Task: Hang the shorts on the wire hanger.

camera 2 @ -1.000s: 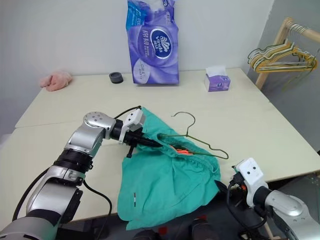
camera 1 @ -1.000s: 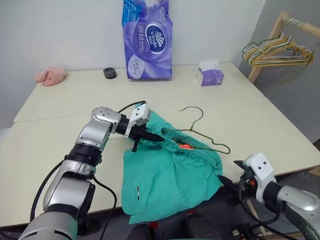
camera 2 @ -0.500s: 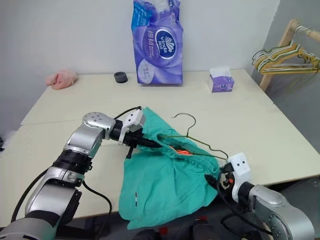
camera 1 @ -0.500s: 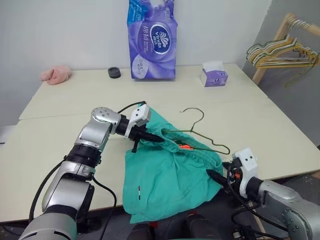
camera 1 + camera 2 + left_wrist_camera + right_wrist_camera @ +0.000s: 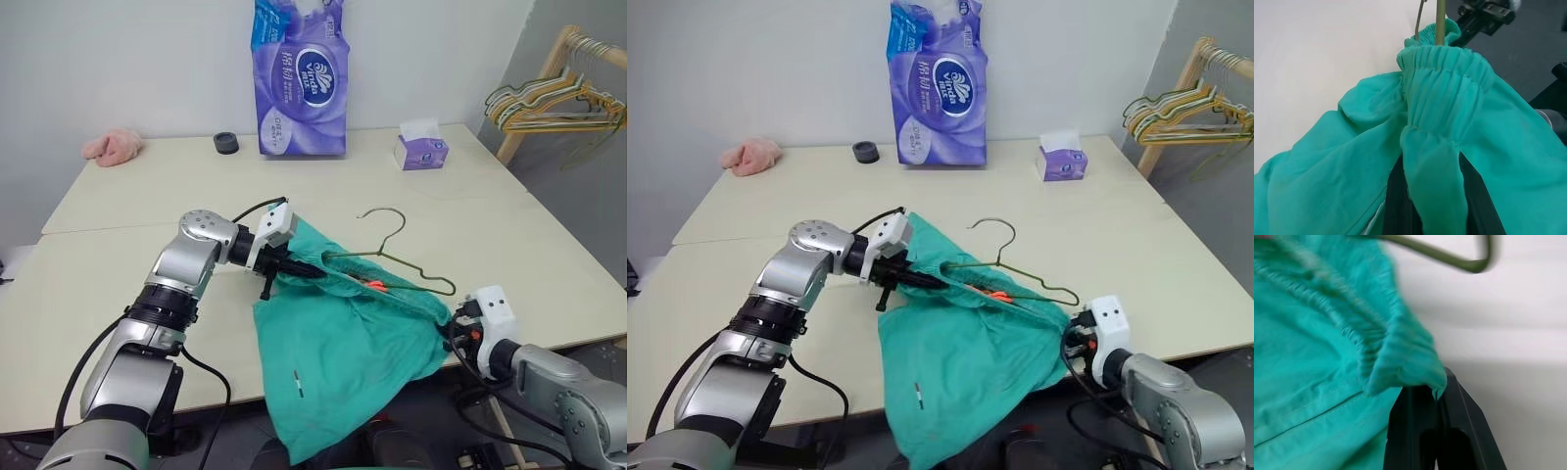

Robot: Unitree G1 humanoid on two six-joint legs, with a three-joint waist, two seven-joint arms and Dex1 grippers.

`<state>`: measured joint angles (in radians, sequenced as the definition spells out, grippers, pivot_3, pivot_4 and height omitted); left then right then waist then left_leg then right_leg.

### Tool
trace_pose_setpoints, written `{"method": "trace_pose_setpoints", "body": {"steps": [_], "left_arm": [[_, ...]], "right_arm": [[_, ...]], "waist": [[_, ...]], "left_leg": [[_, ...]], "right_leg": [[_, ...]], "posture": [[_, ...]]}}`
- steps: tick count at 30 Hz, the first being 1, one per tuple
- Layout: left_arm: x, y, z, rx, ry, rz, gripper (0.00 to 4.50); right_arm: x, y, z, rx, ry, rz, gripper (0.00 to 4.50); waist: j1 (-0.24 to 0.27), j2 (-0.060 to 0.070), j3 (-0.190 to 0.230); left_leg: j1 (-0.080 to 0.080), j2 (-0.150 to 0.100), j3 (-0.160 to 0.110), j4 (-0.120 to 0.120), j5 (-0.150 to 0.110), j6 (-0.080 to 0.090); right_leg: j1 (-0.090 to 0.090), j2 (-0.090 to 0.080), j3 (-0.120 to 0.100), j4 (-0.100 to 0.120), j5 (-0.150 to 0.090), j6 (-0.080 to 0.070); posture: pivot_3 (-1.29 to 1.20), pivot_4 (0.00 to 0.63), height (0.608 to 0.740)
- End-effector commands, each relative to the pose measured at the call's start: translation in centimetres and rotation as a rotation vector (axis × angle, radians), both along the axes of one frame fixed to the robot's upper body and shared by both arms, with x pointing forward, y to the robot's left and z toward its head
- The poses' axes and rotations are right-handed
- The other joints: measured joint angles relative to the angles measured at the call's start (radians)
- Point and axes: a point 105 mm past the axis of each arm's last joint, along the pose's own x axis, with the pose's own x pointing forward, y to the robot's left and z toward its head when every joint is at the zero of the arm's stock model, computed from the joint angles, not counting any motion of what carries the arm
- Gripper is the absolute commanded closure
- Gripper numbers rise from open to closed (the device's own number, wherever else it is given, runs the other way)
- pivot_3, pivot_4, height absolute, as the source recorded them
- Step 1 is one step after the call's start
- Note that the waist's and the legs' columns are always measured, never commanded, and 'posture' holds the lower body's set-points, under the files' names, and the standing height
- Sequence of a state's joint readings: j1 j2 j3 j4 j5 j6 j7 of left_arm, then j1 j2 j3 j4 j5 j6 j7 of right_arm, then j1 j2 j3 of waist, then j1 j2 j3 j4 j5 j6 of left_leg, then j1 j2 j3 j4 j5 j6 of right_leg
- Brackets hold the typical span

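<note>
the teal-green shorts point(image 5: 965, 362) lie at the near edge of the pale bench point(image 5: 1176, 284), their lower part hanging over it. the left end effector point(image 5: 933, 282) is clamped on the gathered waistband at one end, and the right end effector point(image 5: 1070, 341) pinches the waistband at the other end, beside the bench edge. the wire hanger point(image 5: 1014, 269) lies on the bench with its lower bar tucked into the waistband and its hook pointing away toward the wall. a small orange tag point(image 5: 991, 295) shows at the waist.
</note>
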<state>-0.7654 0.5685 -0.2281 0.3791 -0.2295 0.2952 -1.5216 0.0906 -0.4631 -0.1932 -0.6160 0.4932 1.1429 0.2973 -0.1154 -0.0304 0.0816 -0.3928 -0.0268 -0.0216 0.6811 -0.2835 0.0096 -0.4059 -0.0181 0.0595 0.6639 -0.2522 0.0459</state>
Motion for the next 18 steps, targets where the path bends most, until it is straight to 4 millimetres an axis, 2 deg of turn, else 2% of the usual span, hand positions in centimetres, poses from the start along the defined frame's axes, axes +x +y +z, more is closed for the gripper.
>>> {"method": "trace_pose_setpoints", "body": {"steps": [1,4,9,14,18], "left_arm": [[0.0,0.7,2.3,-0.047,-0.045,0.008,4.5],[-0.2,0.8,2.6,-0.067,-0.027,0.012,4.5],[-0.1,0.6,3.1,-0.099,-0.024,0.031,4.5],[-0.4,1.2,3.0,-0.074,-0.019,0.025,4.5],[-0.8,1.6,2.8,-0.056,-0.001,0.008,4.5]], "right_arm": [[0.6,-2.6,0.8,-0.039,-0.028,-0.092,4.47],[0.5,-3.5,0.1,0.04,0.02,-0.16,4.47],[0.1,-3.8,-0.8,0.262,0.099,-0.258,4.47],[-0.2,-3.8,-0.3,0.418,0.12,-0.285,4.47],[0.0,-4.8,0.1,0.483,0.114,-0.351,4.47]], "waist": [[0.0,0.0,0.0],[0.0,0.001,0.0],[0.0,0.001,-0.001],[0.0,0.006,-0.002],[0.0,0.009,-0.004]], "left_leg": [[0.0,0.0,0.0,0.0,0.0,0.0],[0.0,0.0,0.0,0.0,0.0,0.0],[0.0,0.0,0.0,0.0,0.0,0.0],[0.0,0.0,0.001,0.0,0.0,0.0],[0.001,0.0,0.001,-0.001,0.0,0.0]], "right_leg": [[0.0,0.0,0.0,0.0,0.0,0.0],[0.0,0.0,0.0,0.0,0.0,0.0],[0.0,0.0,0.001,0.0,0.0,0.0],[0.0,0.0,0.001,0.0,0.0,0.0],[0.0,0.0,0.001,0.0,0.0,0.0]], "posture": [[-0.19,0.069,0.74],[-0.19,0.067,0.74],[-0.18,0.065,0.74],[-0.18,0.065,0.74],[-0.18,0.064,0.74]]}}
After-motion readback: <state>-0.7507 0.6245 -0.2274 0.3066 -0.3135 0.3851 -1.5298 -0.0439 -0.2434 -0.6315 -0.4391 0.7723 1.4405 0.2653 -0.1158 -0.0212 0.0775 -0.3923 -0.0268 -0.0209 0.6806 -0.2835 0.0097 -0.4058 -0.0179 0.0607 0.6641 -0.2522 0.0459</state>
